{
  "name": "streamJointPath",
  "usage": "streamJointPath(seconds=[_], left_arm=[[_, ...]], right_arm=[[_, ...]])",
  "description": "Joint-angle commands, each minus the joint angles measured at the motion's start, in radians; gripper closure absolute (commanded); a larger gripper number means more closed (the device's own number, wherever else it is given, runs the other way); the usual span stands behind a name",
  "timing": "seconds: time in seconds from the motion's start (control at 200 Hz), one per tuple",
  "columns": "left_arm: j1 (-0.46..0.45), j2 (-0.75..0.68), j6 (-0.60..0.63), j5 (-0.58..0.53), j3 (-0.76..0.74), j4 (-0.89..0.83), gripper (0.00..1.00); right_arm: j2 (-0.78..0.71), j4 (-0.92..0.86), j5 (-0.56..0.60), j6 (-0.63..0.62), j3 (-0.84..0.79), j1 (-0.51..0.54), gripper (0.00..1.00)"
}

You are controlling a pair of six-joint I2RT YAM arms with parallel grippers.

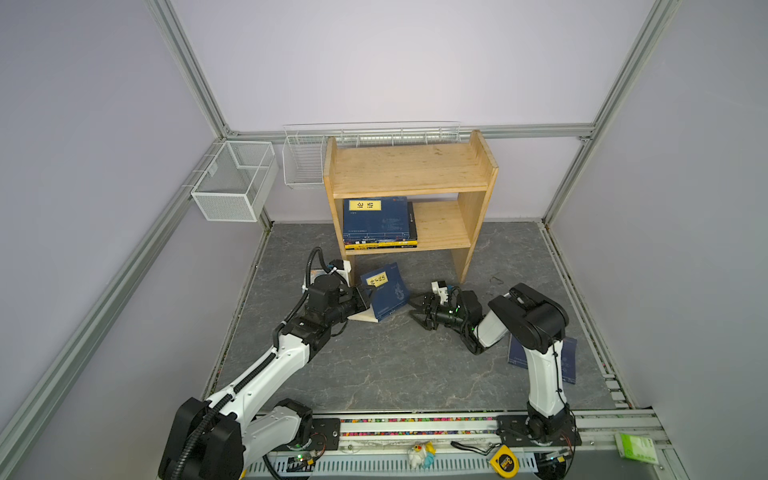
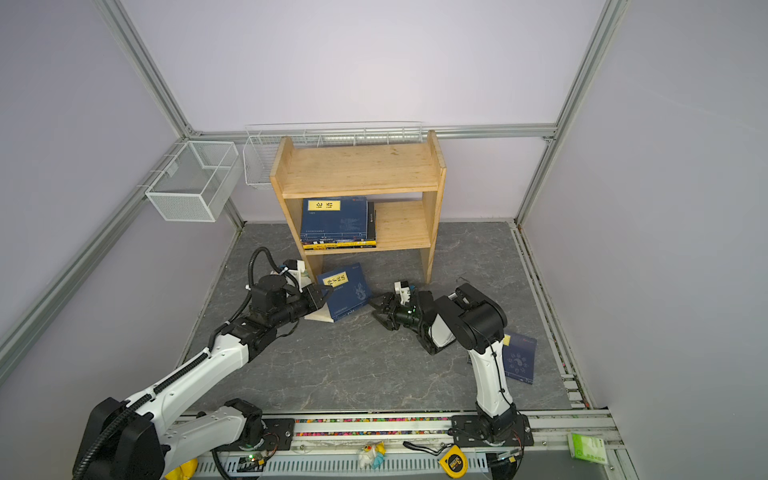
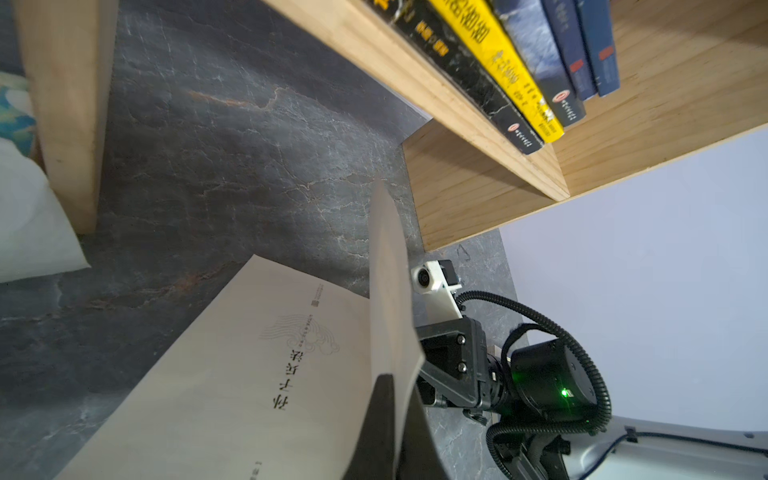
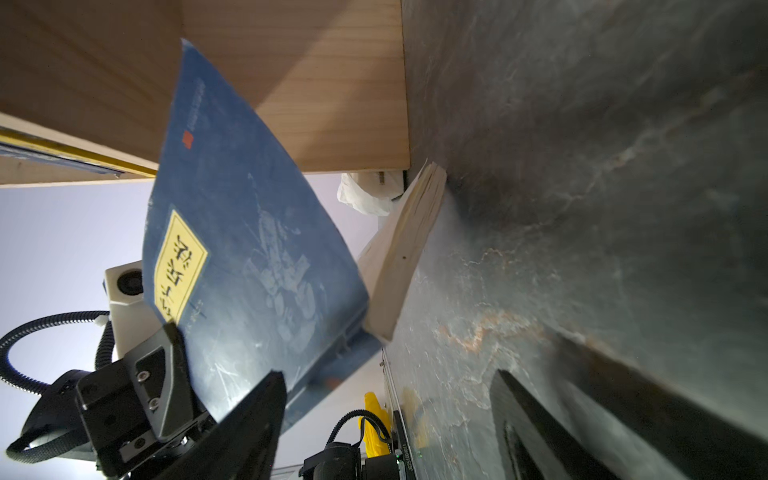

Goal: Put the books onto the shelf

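At this moment you had the left end effector (image 1: 365, 299) clenched on the free edge of the front cover of a navy blue book (image 1: 388, 293). That book lay open on the surface (image 1: 395, 365), just in front of the left leg of the shelf (image 1: 415, 170). The cover stood raised and bowed. The page block rested flat beneath it, with the title page exposed in the left wrist view.

The right end effector (image 1: 416, 311) was released, its jaws spread and empty. It sat low over the surface just right of the book, pointing left at the cover's outer face. The book's long axis ran roughly near to far, and the spine appeared to be on the side toward the right end effector. Treat the right arm as the nearer free arm for the spine edge.

A stack of books (image 1: 376, 220) lay flat on the left of the lower shelf board. A second navy blue book (image 2: 519, 359) lay flat at near right, partly under the right arm.
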Motion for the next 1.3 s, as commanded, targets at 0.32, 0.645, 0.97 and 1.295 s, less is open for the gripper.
streamJointPath(seconds=[0.32,0.645,0.97,1.295], left_arm=[[-0.004,-0.032,-0.088,0.037,-0.147,0.09,1.0],[-0.003,-0.013,-0.14,0.016,-0.235,0.129,1.0],[-0.004,-0.037,-0.144,-0.016,-0.273,0.117,1.0],[-0.004,-0.074,-0.132,-0.081,-0.233,0.024,0.8]], right_arm=[[0.101,0.057,0.0,0.125,0.052,0.01,0.43],[0.136,0.057,-0.009,0.138,0.088,0.027,0.57],[0.201,0.056,0.017,0.149,0.082,0.037,0.68],[0.185,0.055,0.044,0.133,0.046,0.028,0.88]])
